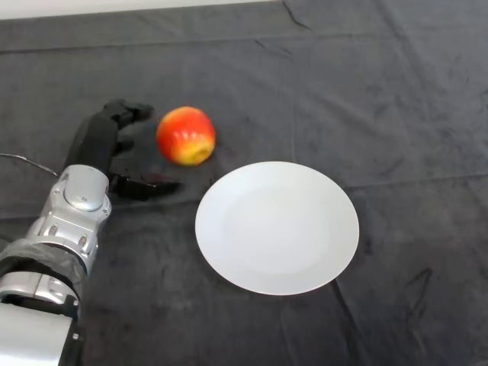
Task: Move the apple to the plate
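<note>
A worktop (396,91) covered by a dark, slightly creased cloth (114,305) is seen from above. On it, left of centre and towards the far side, a red apple (185,136) with a yellow patch on its lower right is found resting on the cloth. A round white plate (277,227) is laid near the middle of the worktop, to the right of the apple and nearer; nothing is carried on it. The apple and the plate are seen close to each other but apart, a strip of dark cloth being visible between the fruit and the plate's far-left rim.

The left arm (72,217), silver-grey, is brought in from the lower left corner. Its black left hand (97,143) is placed just left of the apple, at about the same depth on the worktop. The hand is released: the fingers (131,112) are spread towards the far side of the apple, their tips bent slightly, and the thumb (145,187) is extended to the right on the near side, below and left of the fruit. The apple is thus set at the mouth of the gap between fingers and thumb, not enclosed. Whether the fingertips touch the apple's left side cannot be told; no grip around it is shown.
</note>
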You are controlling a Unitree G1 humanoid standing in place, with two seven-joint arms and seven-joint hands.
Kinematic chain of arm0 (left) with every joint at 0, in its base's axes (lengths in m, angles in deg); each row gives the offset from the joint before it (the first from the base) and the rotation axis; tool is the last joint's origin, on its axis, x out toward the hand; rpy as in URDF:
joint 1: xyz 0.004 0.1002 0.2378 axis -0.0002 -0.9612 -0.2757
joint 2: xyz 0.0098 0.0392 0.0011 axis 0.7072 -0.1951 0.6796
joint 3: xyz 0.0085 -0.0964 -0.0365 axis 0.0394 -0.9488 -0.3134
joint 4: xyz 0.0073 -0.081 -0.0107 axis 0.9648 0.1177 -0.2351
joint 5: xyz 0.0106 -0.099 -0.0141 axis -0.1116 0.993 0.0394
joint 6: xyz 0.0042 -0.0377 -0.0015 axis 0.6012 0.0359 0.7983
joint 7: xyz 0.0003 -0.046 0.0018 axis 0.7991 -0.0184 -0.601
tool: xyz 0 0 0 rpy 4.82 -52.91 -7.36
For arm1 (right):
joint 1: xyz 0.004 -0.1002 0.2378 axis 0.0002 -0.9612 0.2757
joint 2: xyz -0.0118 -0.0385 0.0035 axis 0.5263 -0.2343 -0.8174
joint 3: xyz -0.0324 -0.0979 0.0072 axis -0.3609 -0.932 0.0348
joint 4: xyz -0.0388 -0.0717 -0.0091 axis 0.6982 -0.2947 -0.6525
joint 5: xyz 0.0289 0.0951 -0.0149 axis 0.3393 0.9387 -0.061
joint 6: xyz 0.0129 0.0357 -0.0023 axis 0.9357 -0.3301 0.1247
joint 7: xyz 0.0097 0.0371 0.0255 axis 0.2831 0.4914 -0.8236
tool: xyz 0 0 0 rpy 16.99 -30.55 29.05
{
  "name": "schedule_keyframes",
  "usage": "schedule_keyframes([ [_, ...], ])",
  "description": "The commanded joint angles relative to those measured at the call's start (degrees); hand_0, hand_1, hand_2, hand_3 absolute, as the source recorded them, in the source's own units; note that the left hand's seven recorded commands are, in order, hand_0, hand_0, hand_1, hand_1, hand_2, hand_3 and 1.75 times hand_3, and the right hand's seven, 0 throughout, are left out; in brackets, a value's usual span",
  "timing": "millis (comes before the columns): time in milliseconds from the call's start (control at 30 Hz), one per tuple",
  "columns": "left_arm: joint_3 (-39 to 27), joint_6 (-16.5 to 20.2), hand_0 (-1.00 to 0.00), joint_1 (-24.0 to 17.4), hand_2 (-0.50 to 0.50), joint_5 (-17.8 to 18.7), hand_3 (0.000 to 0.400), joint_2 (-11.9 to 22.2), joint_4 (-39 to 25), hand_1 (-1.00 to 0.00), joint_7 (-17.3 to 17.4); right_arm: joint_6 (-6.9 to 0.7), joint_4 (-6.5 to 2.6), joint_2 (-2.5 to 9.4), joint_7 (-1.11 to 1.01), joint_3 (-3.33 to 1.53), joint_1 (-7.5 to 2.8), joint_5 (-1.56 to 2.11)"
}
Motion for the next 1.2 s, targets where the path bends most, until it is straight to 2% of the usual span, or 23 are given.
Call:
schedule_keyframes([
  [33, 1.0, 0.94, 0.0, 5.95, 0.0, -1.22, 0.0, 0.03, 2.27, 0.0, -0.55, -0.12, -1.96, -0.24, 0.16, -0.14, -0.81, 0.04],
  [433, 1.17, 1.8, 0.0, 7.22, 0.0, -1.44, 0.0, -0.74, 2.3, 0.0, -0.75, -0.11, -1.99, -0.24, 0.17, -0.15, -0.79, 0.04],
  [900, 2.37, 3.27, 0.0, 10.04, 0.0, -1.9, 0.0, -4.78, 1.94, 0.0, -1.98, -0.09, -2.04, -0.24, 0.18, -0.15, -0.77, 0.05],
  [1200, 3.21, 2.59, 0.0, 9.76, 0.0, -2.19, 0.0, -4.56, 2.0, 0.0, -0.73, -0.08, -2.06, -0.24, 0.19, -0.16, -0.75, 0.05],
])
